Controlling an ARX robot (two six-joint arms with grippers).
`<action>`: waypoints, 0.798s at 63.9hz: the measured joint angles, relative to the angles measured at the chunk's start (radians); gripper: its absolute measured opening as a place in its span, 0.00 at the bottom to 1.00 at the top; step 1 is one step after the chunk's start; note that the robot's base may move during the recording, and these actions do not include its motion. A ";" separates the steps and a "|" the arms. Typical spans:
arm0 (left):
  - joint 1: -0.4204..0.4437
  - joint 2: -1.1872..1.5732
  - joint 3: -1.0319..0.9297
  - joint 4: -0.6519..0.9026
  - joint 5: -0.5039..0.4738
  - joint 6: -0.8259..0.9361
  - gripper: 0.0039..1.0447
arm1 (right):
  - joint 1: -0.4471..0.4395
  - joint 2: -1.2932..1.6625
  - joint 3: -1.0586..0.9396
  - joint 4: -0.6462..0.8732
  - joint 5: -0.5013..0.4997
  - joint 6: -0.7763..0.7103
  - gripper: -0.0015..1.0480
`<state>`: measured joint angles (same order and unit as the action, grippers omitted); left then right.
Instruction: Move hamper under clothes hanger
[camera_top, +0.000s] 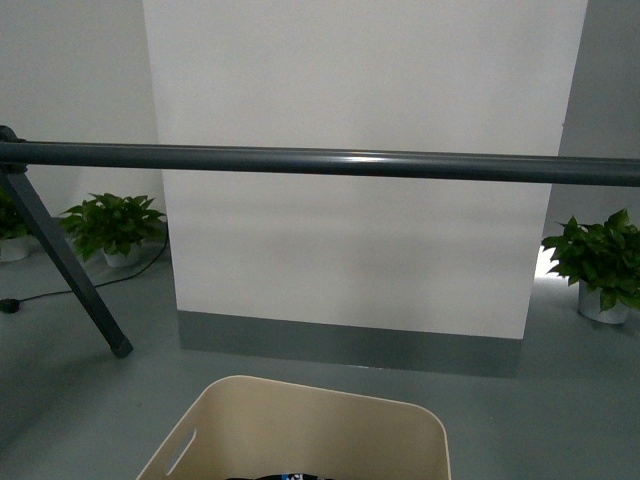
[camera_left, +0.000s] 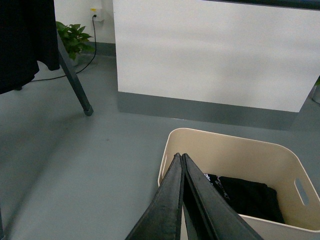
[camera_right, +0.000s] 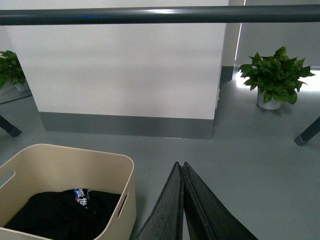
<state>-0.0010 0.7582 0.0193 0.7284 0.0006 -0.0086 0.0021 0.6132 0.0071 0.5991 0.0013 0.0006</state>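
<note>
I see a cream hamper (camera_top: 300, 425) holding black clothes (camera_right: 65, 212) with a small white-and-blue print, a dark grey hanger bar (camera_top: 320, 163), and green potted plants (camera_right: 275, 75).

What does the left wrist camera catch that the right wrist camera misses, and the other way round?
Only the left wrist view shows a dark garment hanging beside a rack leg, a wall socket, and the shut left gripper.

Only the right wrist view shows the clothes hanger bar overhead, a whole potted plant, and the shut right gripper.

Both show the cream hamper holding black clothes, and the white wall.
</note>
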 joint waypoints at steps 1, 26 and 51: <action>0.000 -0.008 -0.001 -0.008 0.000 0.000 0.03 | 0.000 -0.014 -0.001 -0.012 0.000 0.000 0.02; 0.000 -0.273 -0.002 -0.246 0.000 0.002 0.03 | 0.000 -0.230 -0.002 -0.214 0.000 0.000 0.02; 0.000 -0.442 -0.002 -0.409 0.000 0.002 0.03 | 0.000 -0.366 -0.002 -0.348 0.000 0.000 0.02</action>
<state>-0.0010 0.3161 0.0174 0.3191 0.0002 -0.0063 0.0021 0.2470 0.0051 0.2508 0.0013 0.0006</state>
